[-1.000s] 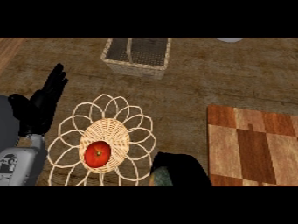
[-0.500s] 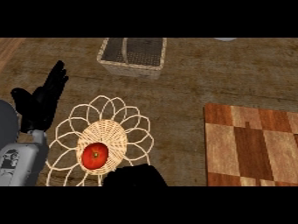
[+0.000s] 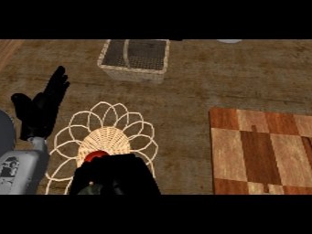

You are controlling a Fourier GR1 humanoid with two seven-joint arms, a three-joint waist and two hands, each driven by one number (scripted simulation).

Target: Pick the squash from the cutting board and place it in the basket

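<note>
The wooden cutting board (image 3: 270, 151) lies at the right with nothing on it. My right hand (image 3: 121, 171) hangs at the bottom centre, over the near part of a flat wicker basket with a looped rim (image 3: 111, 114). Its fingers are curled round something mostly hidden. A small greenish bit of the squash (image 3: 85, 188) shows at the hand's lower left. A red round fruit (image 3: 96, 156) lies in the flat basket, partly covered by the hand. My left hand (image 3: 42, 107) rests open at the left, fingers up, beside that basket.
A square, deep wicker basket (image 3: 132, 75) stands at the back centre. A pale round edge (image 3: 230, 41) shows at the top right. Brown counter runs between the flat basket and the cutting board.
My right hand has moved left from beside the cutting board to above the flat basket, now covering part of the red fruit. The left hand has stayed put.
</note>
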